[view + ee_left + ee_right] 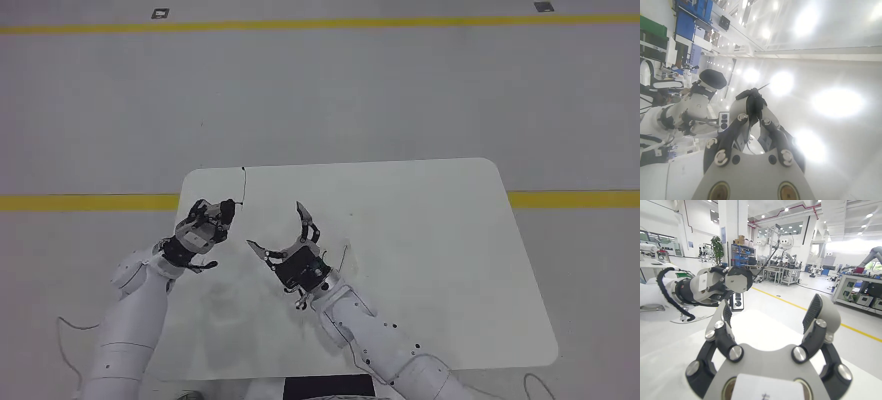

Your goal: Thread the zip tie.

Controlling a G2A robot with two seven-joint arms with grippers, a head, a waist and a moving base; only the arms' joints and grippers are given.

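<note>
Top view: left gripper [228, 210] sits over the left part of the table [420, 260], fingers clenched on the zip tie [243, 185]. The thin black strap sticks out past the fingertips toward the table's far edge. Right gripper [275, 225] is near it, toward the middle, fingers spread wide and holding nothing. The two do not touch.
</note>
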